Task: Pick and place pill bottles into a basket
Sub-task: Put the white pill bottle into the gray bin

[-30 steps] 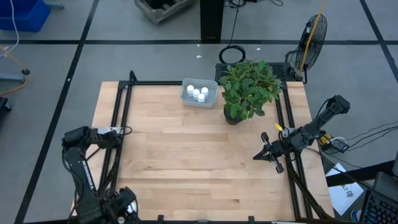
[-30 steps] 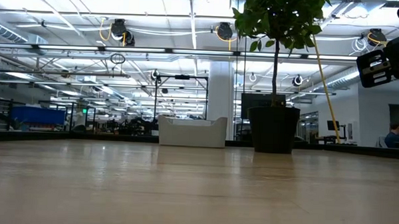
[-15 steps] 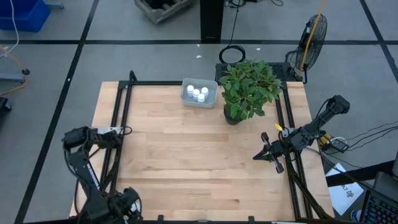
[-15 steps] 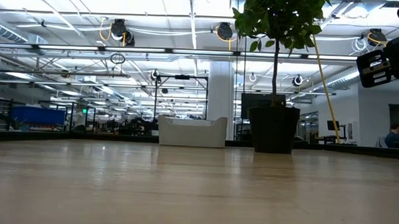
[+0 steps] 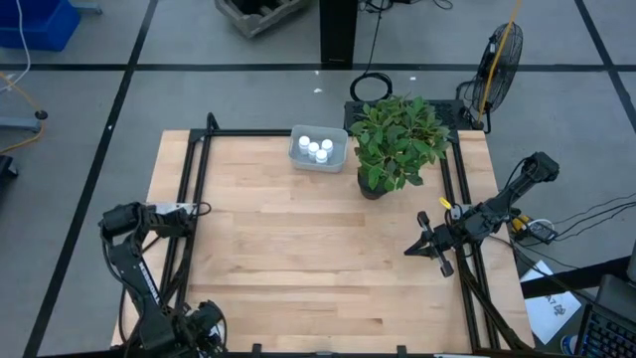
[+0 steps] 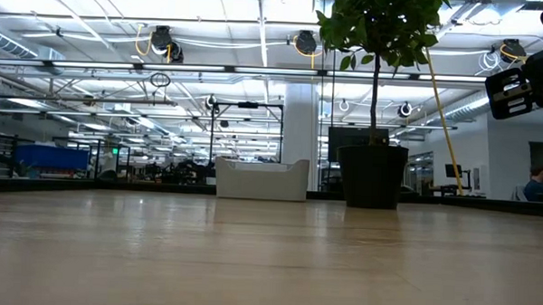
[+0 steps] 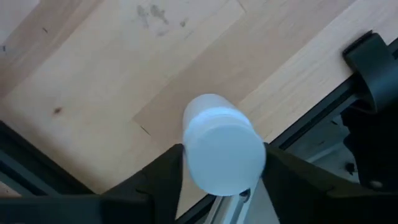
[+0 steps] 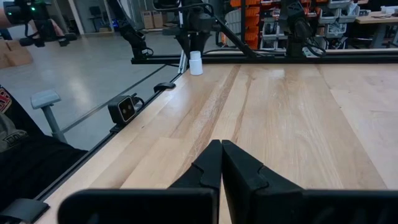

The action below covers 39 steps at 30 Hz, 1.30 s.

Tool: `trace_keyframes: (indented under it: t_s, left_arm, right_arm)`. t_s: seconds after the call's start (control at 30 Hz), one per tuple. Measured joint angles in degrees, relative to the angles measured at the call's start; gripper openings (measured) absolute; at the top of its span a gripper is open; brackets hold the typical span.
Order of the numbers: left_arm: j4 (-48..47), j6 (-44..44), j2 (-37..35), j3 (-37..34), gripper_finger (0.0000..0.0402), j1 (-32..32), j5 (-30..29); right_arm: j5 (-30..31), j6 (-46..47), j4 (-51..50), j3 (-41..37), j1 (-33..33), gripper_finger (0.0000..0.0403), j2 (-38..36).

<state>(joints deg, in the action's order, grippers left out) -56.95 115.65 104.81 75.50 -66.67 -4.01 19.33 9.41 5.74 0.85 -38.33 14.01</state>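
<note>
One white pill bottle [image 7: 221,149] stands between the fingers of my left gripper [image 5: 204,323] by the table's near left corner. It also shows far off in the right wrist view [image 8: 196,63], upright. The pale basket [image 5: 318,149] sits at the far edge with several white bottles [image 5: 316,149] inside, and shows in the low view [image 6: 261,179]. My right gripper [image 5: 409,249] is shut and empty, hovering near the table's right edge. My left gripper has the bottle's cap [image 7: 186,158] between its two fingers, one on each side. The fingers come from above, pointing down. The bottle is upright with its cap up. I cannot tell whether its base is on the wood.
A leafy potted plant [image 5: 397,139] stands right beside the basket at the far edge. Black frame rails [image 5: 184,219] run along the left and right sides. Bare wood [image 5: 308,249] spans the middle. A fan [image 5: 502,55] stands beyond the far right corner.
</note>
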Motion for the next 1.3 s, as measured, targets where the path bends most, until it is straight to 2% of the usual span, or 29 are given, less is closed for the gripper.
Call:
trace_keyframes:
  t_s: [0.17, 0.4, 0.53, 0.63, 0.8, 0.97, 1.2, 1.3]
  left_arm:
    - [-0.3, -1.0, -0.1, 0.0, 0.0162, 0.0, -0.9]
    - [-5.2, -4.4, -0.2, 0.0, 0.0164, 3.0, -5.2]
    - [-7.8, -13.6, -2.2, -0.1, 0.0183, 8.5, -6.7]
    - [-10.9, -21.3, -4.3, -0.1, 0.0179, 13.8, -8.1]
    - [-13.8, -36.0, -9.0, -0.1, 0.0162, 23.6, -15.1]
    - [-13.4, -52.9, -14.7, -0.1, 0.0162, 36.2, -18.1]
    - [-8.6, -74.9, -18.8, -0.1, 0.0176, 58.8, -14.3]
    - [-2.0, -84.5, -18.7, -0.1, 0.0162, 67.8, -9.2]
  right_arm:
    - [0.0, 0.0, 0.0, 0.0, 0.0, 0.0004, 0.0]
    - [0.0, 0.0, 0.0, 0.0, 0.0, 0.0004, 0.0]
    - [0.0, 0.0, 0.0, 0.0, 0.0, 0.0004, 0.0]
    - [0.0, 0.0, 0.0, 0.0, 0.0, 0.0004, 0.0]
    - [0.0, 0.0, 0.0, 0.0, 0.0, 0.0004, 0.0]
    - [0.0, 0.0, 0.0, 0.0, 0.0, 0.0004, 0.0]
    - [0.0, 0.0, 0.0, 0.0, 0.0, 0.0004, 0.0]
    - [0.0, 0.0, 0.0, 0.0, 0.0, 0.0004, 0.0]
